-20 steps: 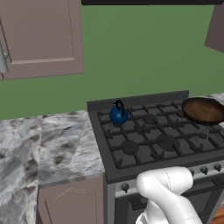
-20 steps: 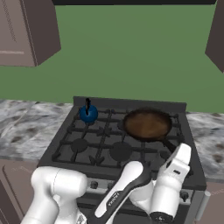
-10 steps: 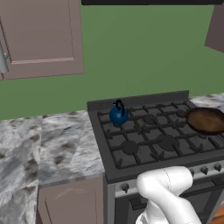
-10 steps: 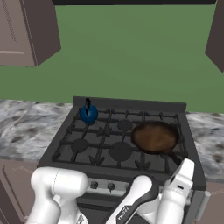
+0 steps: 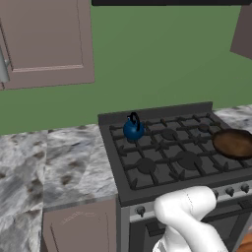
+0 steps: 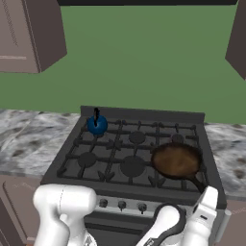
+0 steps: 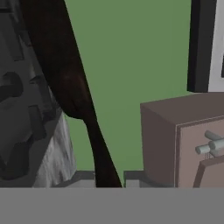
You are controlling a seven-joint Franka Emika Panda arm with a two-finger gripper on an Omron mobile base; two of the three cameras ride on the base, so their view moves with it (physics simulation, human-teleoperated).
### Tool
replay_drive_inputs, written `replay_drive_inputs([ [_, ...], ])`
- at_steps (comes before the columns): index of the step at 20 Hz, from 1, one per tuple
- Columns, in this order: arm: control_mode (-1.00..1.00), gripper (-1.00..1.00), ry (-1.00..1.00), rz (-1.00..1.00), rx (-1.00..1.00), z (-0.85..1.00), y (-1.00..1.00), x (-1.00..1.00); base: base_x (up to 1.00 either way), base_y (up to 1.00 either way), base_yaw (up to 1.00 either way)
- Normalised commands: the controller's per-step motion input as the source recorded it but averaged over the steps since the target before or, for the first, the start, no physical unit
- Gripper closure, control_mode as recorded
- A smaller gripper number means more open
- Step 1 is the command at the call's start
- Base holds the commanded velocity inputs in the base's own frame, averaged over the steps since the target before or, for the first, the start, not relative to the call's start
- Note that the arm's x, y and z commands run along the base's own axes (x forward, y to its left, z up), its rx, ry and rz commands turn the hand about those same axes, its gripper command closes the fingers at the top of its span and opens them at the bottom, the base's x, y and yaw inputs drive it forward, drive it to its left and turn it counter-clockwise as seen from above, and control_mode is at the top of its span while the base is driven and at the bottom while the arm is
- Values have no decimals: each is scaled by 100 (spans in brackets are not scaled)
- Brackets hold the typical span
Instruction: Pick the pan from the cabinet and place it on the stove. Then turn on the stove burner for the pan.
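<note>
The dark pan (image 6: 177, 161), brownish inside, is over the front right burner of the grey stove (image 6: 120, 166); I cannot tell if it rests on the grate. At the right edge of the left base view the pan (image 5: 235, 142) is partly cut off. Its thin handle runs toward me into my gripper (image 6: 205, 191), which is shut on it. In the hand view the handle (image 7: 98, 140) rises from my gripper (image 7: 109, 178) to the pan's dark body at upper left. A mauve-brown wall cabinet (image 5: 47, 42) hangs upper left, doors closed.
A small blue kettle (image 5: 133, 129) sits on the back left burner. Small knobs (image 6: 121, 205) line the stove front. Marble counter (image 5: 59, 167) lies to the left of the stove (image 5: 162, 157). Another wall cabinet (image 6: 238, 38) hangs at upper right. A low drawer cabinet (image 7: 183, 140) is beside the stove.
The pan has come forward and down from the back right of the stove to over the front right burner, with my hand drawing back toward me. The kettle has stayed put.
</note>
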Motion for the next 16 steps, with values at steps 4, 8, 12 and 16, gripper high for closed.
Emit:
replay_drive_inputs([
  [4,-100,100,0,0,-4,-37,-18,1,0,0,0],
  [8,-100,100,0,0,-1,-27,-12,6,0,0,0],
  [12,-100,100,0,0,0,-24,-7,8,0,0,0],
  [16,-100,100,0,0,0,-21,0,14,0,0,0],
])
